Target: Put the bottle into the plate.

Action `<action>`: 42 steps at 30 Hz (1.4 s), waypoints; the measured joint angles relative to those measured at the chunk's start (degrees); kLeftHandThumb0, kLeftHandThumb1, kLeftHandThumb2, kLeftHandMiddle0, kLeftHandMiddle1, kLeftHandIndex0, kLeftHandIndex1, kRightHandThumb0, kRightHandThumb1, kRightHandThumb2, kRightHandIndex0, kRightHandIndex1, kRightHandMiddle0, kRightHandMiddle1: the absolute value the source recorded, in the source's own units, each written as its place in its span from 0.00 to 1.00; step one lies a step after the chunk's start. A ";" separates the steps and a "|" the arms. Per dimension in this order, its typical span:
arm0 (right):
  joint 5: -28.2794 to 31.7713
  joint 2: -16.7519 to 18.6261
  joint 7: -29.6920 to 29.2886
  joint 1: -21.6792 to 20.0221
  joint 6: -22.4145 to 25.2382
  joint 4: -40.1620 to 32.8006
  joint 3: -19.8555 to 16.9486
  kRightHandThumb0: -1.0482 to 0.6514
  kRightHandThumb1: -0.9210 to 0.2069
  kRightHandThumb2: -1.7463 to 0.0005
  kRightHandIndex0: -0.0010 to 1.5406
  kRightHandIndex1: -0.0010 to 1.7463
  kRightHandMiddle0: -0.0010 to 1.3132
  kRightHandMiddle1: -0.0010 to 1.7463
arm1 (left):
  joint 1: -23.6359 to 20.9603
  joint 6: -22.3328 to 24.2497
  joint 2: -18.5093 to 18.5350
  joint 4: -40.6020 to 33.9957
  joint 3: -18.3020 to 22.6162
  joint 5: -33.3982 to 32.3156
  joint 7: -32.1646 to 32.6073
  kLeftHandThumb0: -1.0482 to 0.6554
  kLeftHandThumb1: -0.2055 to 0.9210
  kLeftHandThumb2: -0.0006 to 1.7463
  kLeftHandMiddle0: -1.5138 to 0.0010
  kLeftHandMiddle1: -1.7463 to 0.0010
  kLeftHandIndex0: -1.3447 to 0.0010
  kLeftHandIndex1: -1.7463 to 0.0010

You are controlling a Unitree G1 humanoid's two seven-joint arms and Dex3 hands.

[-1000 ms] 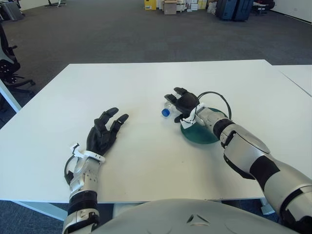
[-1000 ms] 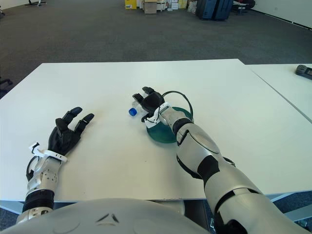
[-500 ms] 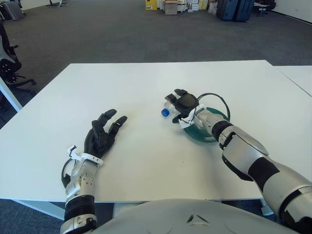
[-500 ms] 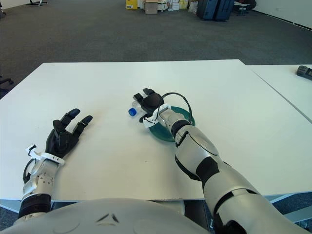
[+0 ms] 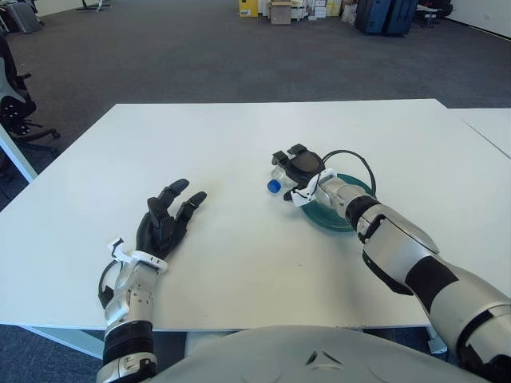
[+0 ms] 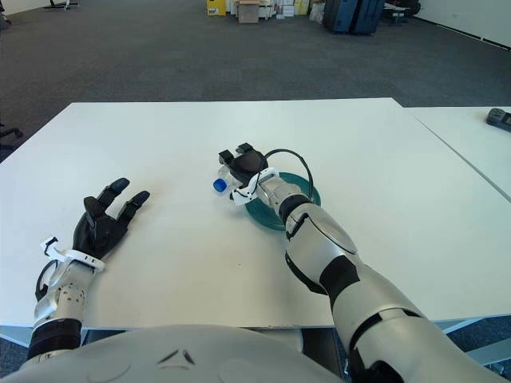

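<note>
Black right hand [image 5: 300, 169] curled over bottle [image 5: 277, 180], beside plate [image 5: 338, 223].

Table [image 5: 239, 136]: bottle [image 5: 276, 180] left of plate [image 5: 345, 223], under right hand [image 5: 302, 171]; left hand [image 5: 164, 223] far left.

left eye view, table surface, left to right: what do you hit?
left hand, open and raised above the table → blue bottle cap → right hand closing on the bottle → green plate
</note>
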 measured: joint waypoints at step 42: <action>1.78 0.68 2.76 0.76 1.88 0.38 -2.49 0.62 0.61 0.19 0.45 0.96 0.34 1.00 | -0.41 0.93 0.47 0.63 -0.27 0.27 1.75 0.06 1.00 0.56 0.63 0.24 0.75 0.33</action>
